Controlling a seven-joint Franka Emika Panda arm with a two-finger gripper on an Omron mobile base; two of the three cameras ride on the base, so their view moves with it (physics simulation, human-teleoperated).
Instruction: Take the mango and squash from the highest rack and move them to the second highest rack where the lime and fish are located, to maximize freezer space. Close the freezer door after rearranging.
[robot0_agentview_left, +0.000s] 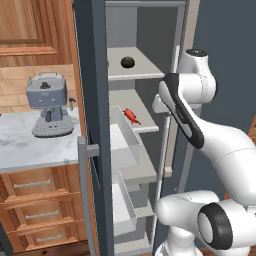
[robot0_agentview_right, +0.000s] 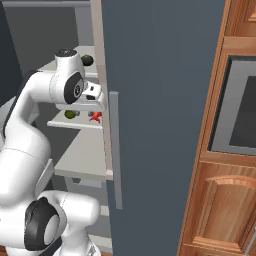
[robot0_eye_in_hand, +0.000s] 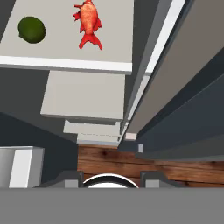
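Two dark finger tips of the gripper (robot0_eye_in_hand: 111, 178) stand apart, holding nothing, above smooth stepped pale shelves of the freezer (robot0_eye_in_hand: 87, 94). A finned red-orange fish (robot0_eye_in_hand: 89, 22) and round lime (robot0_eye_in_hand: 31, 29) share the second rack; the near-black squash (robot0_agentview_left: 127, 62) sits above.

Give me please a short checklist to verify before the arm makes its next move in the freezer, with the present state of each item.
1. Freezer door open: ok.
2. Squash on the highest rack, nothing on it: ok.
3. Mango located: cannot tell; no yellow-orange fruit is visible.
4. Free room on the second rack beside the fish and the lime: ok.
5. Gripper empty and open: ok; the fingertips' ends show, apart, nothing between them.
6. Hand lined up with the squash: not ok; the hand view looks down at the lower shelves.
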